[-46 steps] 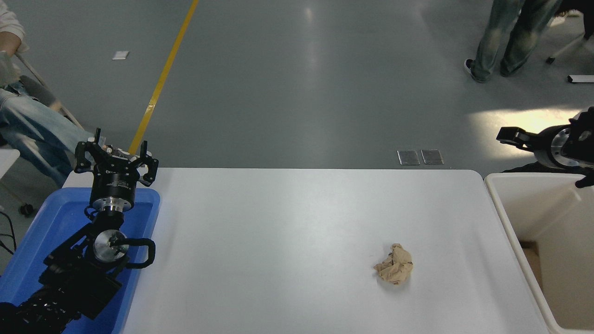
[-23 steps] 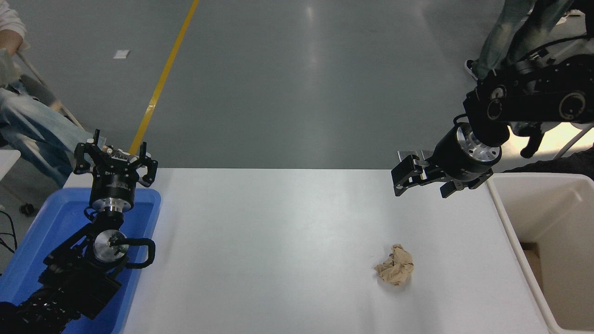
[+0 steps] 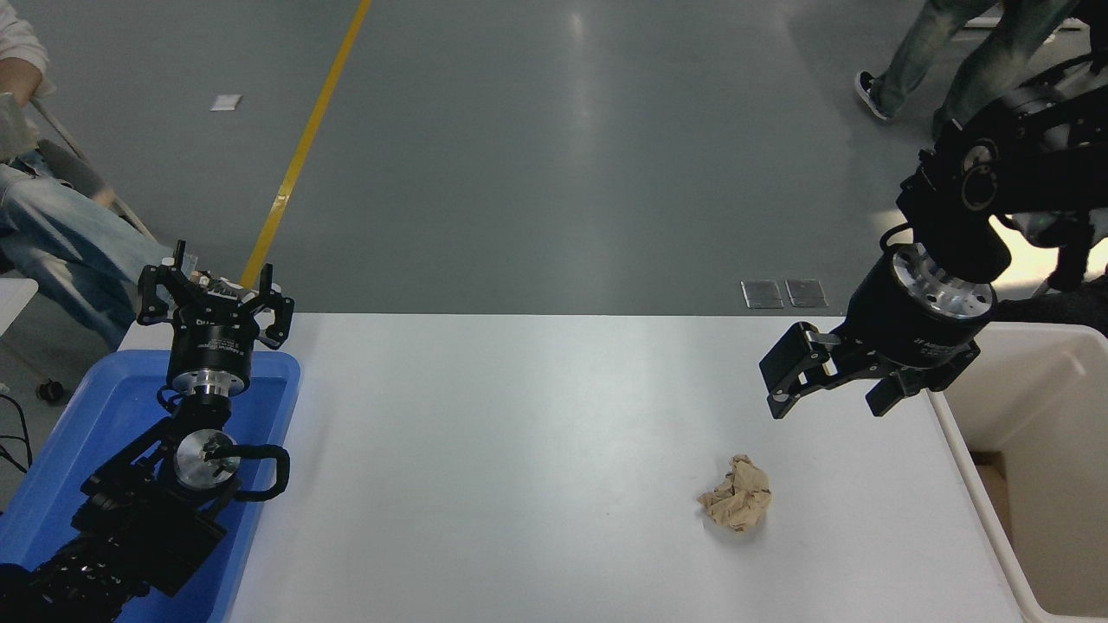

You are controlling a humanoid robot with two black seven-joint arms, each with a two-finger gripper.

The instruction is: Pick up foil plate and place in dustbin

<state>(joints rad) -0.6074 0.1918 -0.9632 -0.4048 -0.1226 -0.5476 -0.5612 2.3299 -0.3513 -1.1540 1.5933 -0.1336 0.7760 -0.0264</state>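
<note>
Right tool (image 3: 827,389) hangs over the surface (image 3: 519,450) nr its far right corner, fingers spread wide, nothing betw them, pointing down-left. Dustbin (image 3: 1030,407) sits just off the surface's right edge: cream plastic, thick rounded rim, deep inside, long axis running near-to-far. Foil plate not visible anywhere. Crumpled brown paper wad (image 3: 736,504) lies on the surface twd the right edge, nearer than the tool. Left tool (image 3: 216,298) parked over blue tray (image 3: 69,450) at far left corner, fingers apart, empty.
</note>
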